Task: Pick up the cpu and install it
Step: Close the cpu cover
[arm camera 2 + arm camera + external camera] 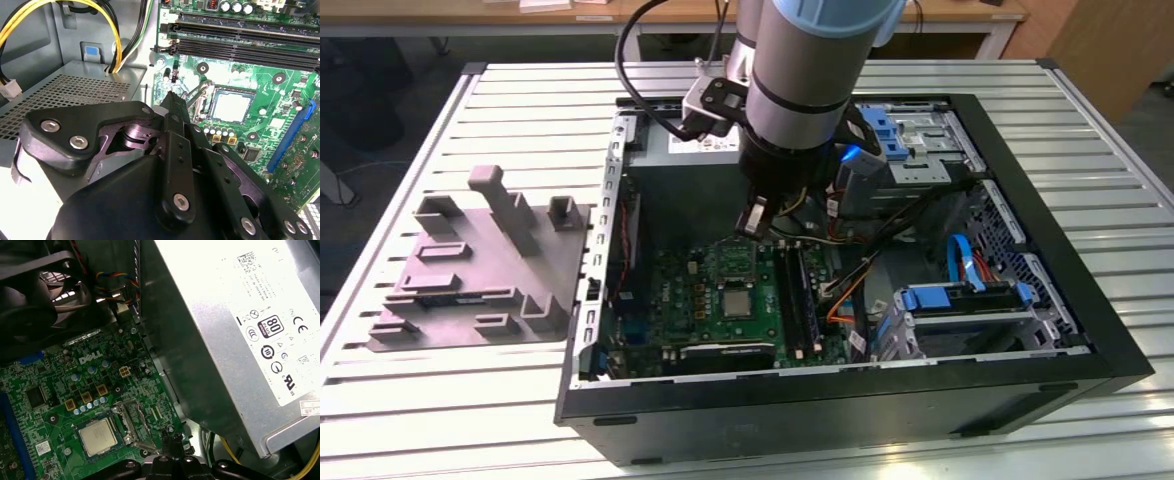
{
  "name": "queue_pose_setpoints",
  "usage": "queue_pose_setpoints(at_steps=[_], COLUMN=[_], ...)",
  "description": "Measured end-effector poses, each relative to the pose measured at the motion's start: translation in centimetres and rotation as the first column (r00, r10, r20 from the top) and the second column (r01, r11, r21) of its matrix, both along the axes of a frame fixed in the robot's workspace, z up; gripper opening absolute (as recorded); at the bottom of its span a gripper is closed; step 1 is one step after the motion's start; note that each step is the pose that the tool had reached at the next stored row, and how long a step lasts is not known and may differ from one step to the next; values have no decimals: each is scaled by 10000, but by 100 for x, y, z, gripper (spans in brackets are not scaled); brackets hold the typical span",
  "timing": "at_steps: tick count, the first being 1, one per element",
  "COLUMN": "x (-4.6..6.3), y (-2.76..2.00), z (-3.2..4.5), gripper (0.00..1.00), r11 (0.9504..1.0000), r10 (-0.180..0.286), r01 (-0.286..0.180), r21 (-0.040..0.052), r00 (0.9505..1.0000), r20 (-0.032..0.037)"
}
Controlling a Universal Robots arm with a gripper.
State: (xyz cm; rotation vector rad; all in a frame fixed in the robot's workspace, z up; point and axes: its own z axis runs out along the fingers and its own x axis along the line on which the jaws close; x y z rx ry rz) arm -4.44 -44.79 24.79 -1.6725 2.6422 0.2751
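— Where is the cpu?
— The cpu (739,302) sits flat in the socket (226,106) on the green board (55,405), inside the open case (1067,300); its silvery top shows in both wrist views.
— And the gripper?
— The gripper (754,222) hangs above the board, beside the power supply (240,340), apart from the chip. Its fingers (172,107) are drawn together and carry nothing.
— Anything outside the case?
— A grey holder (474,270) lies on the table (520,90), at the exterior view's left.
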Motion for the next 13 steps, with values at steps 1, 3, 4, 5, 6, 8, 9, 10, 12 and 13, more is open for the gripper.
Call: queue_pose_setpoints(at_steps=[1,3,4,5,6,8,9,10,12,13], x=[0,0,0,0,0,0,0,0,0,0], y=[-1,-2,-3,-3,-3,-4,-5,-6,-14,-21], z=[0,0,0,1,2,4,6,6,6,6], gripper=[11,11,11,11,11,11,11,11,11,11], r11=[10000,10000,10000,10000,10000,10000,9999,9999,9999,9999], r10=[6,18,24,30,37,51,61,71,100,119], r01=[-6,-18,-24,-30,-37,-51,-61,-71,-100,-119], r21=[8,24,35,48,61,84,97,105,107,107], r00=[10000,10000,10000,10000,10000,10000,10000,10000,9999,9999], r20=[0,0,0,0,0,0,0,1,1,1])
